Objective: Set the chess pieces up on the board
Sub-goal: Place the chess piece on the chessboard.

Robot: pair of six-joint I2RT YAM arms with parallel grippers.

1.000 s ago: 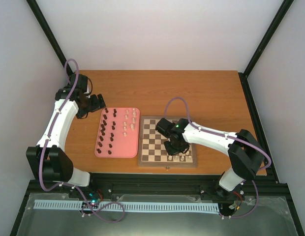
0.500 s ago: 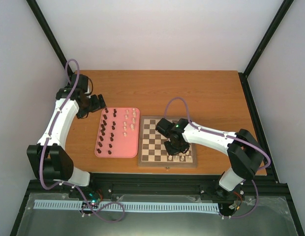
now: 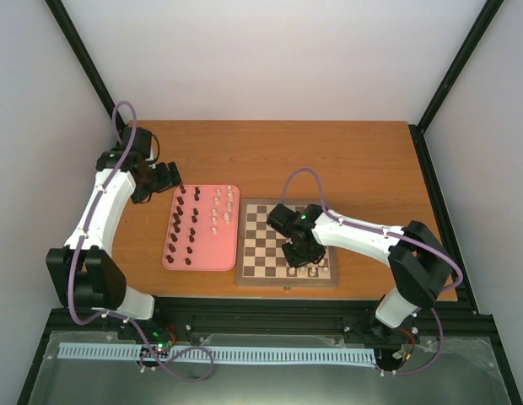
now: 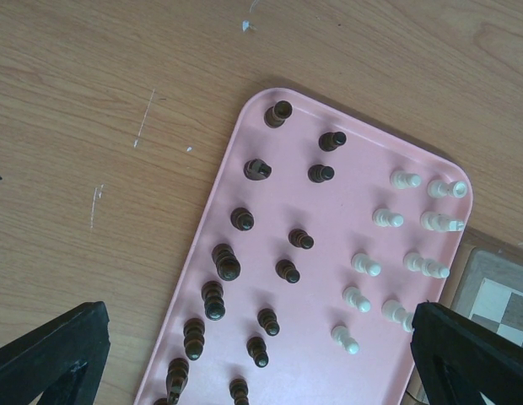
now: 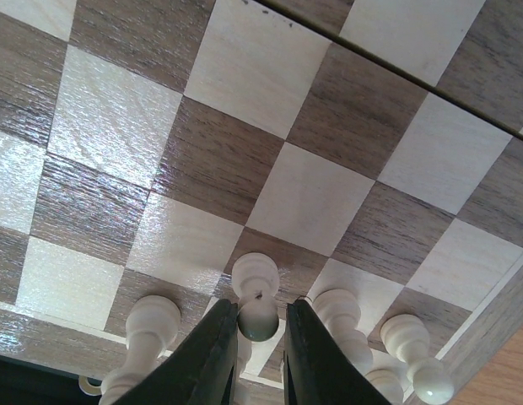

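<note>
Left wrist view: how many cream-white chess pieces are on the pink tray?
9 cream-white pieces on the pink tray: five in the column beside the dark pieces, four nearer the board. The left gripper finger covers the tray's edge; more may hide there.

I am counting fourteen dark brown chess pieces [image 4: 226,263] and nine cream chess pieces [image 4: 365,264] showing on the one pink tray [image 4: 346,202] in the left wrist view. I am seeing at least five more cream ones [image 5: 152,329] on the single board [image 5: 110,126].
</note>
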